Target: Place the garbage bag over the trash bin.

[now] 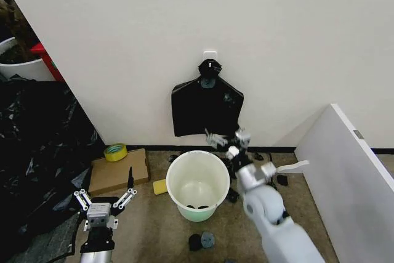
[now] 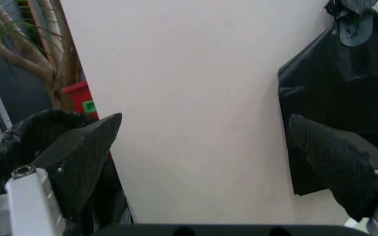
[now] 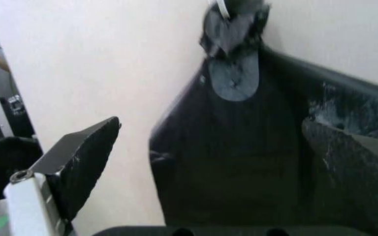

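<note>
The garbage bag [image 1: 207, 106] hangs flat on the wall just behind the trash bin [image 1: 197, 185], its long side going down. The right gripper [image 1: 225, 138], fingers spread, is just below it, nearer than the left gripper [image 1: 104, 197], also spread

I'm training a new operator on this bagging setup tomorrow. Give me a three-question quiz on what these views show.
1. True or false: the trash bin already has a bag over its rim.
2. Which gripper is raised toward the black bundle hanging on the wall: A) left gripper, B) right gripper?
3. Fill in: the roll of yellow tape lies on a flat piece of ____.

Key
1. False: the rim is bare and the bin stands open on the floor.
2. B: the right gripper is up, open, at the bundle's lower edge; the left is low beside the cardboard, open.
3. Cardboard.
</note>
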Tool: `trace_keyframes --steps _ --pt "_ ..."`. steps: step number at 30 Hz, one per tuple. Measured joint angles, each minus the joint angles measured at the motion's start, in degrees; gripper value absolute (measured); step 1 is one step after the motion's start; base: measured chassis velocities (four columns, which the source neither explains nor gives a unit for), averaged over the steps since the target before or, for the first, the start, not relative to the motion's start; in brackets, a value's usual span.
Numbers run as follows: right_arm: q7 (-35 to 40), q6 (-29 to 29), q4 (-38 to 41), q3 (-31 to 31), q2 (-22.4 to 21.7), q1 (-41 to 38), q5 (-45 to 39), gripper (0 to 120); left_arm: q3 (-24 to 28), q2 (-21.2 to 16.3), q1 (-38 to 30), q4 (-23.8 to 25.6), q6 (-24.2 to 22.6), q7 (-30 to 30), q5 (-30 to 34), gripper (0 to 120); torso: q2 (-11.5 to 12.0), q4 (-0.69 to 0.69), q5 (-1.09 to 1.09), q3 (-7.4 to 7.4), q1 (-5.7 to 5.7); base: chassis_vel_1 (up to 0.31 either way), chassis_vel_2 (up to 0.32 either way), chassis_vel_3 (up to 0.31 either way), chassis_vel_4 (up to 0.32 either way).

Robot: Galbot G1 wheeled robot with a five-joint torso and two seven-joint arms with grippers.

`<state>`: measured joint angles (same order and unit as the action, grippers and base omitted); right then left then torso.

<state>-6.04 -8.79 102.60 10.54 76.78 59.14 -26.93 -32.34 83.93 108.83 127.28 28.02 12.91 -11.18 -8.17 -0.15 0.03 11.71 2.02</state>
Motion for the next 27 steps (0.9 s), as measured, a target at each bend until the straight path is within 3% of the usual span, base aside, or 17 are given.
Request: trace_keyframes --steps 8,22,25,27 --pt "0.6 0.8 -10.1 -2.2 2.7 -10.6 -4.8 100 0.0 1.4 0.5 -0.1 0.2 -0.1 -0.6 100 0.0 0.01 0.01 0.00 0.00 0.000 0.000 0.000 0.000" --pt "1.9 0.9 -17.7 -2.7 5.8 -19.5 -6.3 100 0.3 2.2 0.9 0.1 0.6 0.3 -0.4 100 0.0 0.01 0.00 0.00 0.00 0.000 0.000 0.000 0.000" --pt "1.9 1.0 -17.7 -3.0 5.7 -19.7 -6.6 85 0.4 1.9 0.6 0.1 0.5 0.3 -0.2 100 0.0 0.00 0.00 -0.01 0.00 0.000 0.000 0.000 0.000" --pt "2.0 1.0 -17.7 -3.1 5.7 -19.7 -6.6 81 0.4 1.9 0.5 0.1 0.5 0.3 -0.2 100 0.0 0.00 0.00 -0.01 0.00 0.000 0.000 0.000 0.000"
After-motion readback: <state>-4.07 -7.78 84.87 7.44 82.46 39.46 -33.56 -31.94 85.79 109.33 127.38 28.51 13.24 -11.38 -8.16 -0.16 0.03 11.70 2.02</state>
